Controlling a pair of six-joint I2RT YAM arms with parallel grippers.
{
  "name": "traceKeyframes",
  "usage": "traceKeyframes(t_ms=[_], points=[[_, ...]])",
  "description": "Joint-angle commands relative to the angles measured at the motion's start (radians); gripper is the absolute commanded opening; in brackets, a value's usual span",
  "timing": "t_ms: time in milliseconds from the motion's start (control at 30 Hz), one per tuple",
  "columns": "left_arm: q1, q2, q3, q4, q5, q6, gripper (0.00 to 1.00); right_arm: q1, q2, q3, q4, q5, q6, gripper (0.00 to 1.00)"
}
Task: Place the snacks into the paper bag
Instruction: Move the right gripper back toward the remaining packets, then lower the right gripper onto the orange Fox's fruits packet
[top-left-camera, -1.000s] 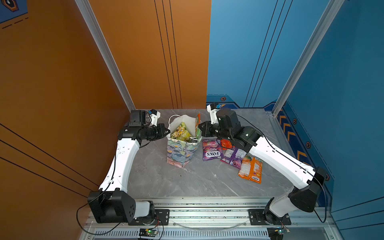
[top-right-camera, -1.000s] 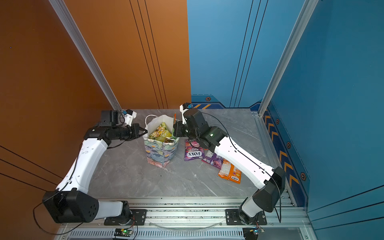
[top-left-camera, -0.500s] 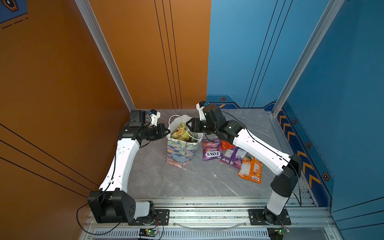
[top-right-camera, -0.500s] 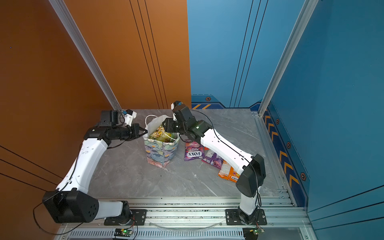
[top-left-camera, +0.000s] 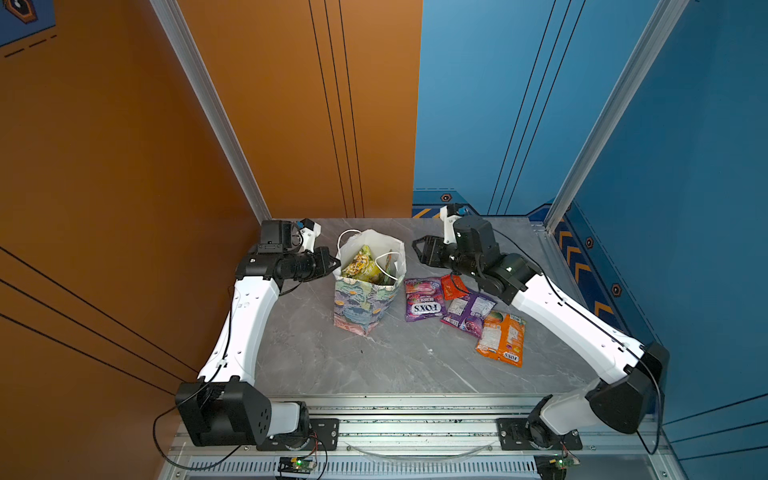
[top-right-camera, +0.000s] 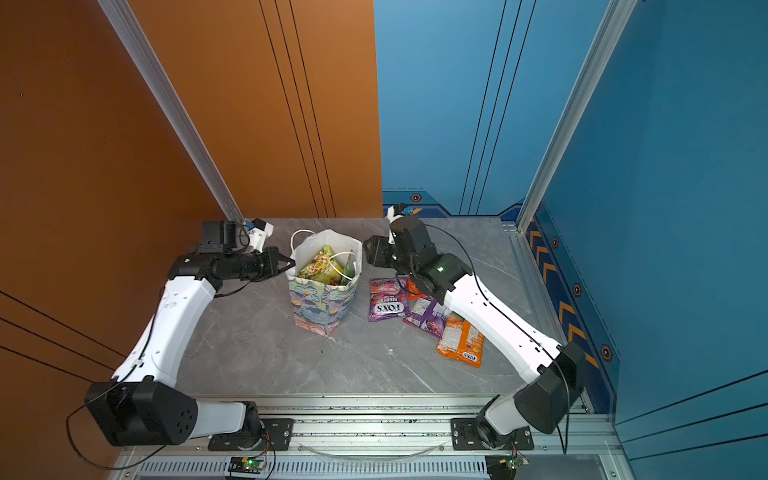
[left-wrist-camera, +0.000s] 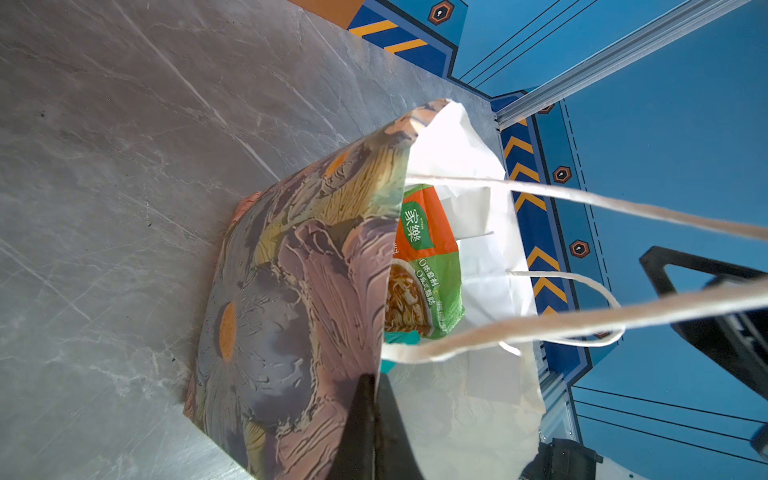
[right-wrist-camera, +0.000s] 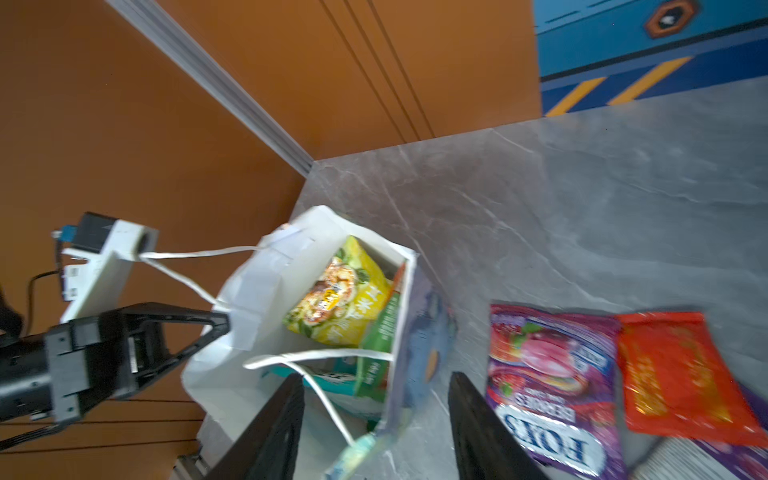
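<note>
Snacks (top-right-camera: 386, 305) are split between two places. Several stand inside the bag (top-left-camera: 365, 303), a yellow packet (top-left-camera: 360, 266) uppermost and a green packet (left-wrist-camera: 432, 266) against the printed wall. Four more lie flat on the counter (top-left-camera: 374, 365) just right of the bag, overlapping in a loose row: a FOX'S packet (top-left-camera: 424, 300), a red packet (top-left-camera: 450, 286), a purple packet (top-left-camera: 469, 311) and an orange packet (top-left-camera: 500, 334).

The bag stands upright near the back of the counter, between the two arms, with its mouth open. The left jaws are closed on its rim, pinching the paper wall from inside and outside. This grip probably keeps the mouth spread and stops the light bag from tipping as packets drop in. One cord handle (right-wrist-camera: 199, 253) trails toward the left arm (top-left-camera: 245, 320).

The right jaws stand well apart with nothing between them. They hang beside the bag's right rim, above the gap between the bag and the FOX'S packet. The right arm (top-left-camera: 561, 316) looks free to take another packet, and the FOX'S packet lies nearest.
</note>
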Motion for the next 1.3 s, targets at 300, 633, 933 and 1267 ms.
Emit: traceKeyframes(t_ms=[300,633,933,1267], points=[[0.009,-0.013,-0.013,0.031,0.032,-0.010,0.00,-0.214,-0.294,-0.560,-0.019,0.053,0.153,0.71],[0.013,-0.022,-0.023,0.030,0.023,-0.010,0.00,-0.463,-0.574,-0.834,-0.159,0.064,0.194,0.89],[0.015,-0.020,-0.024,0.029,0.022,-0.010,0.00,-0.723,-0.604,-0.996,-0.124,-0.125,0.170,0.90],[0.015,-0.015,-0.020,0.031,0.022,-0.015,0.00,-0.800,-0.552,-1.102,0.052,-0.281,0.191,0.89]])
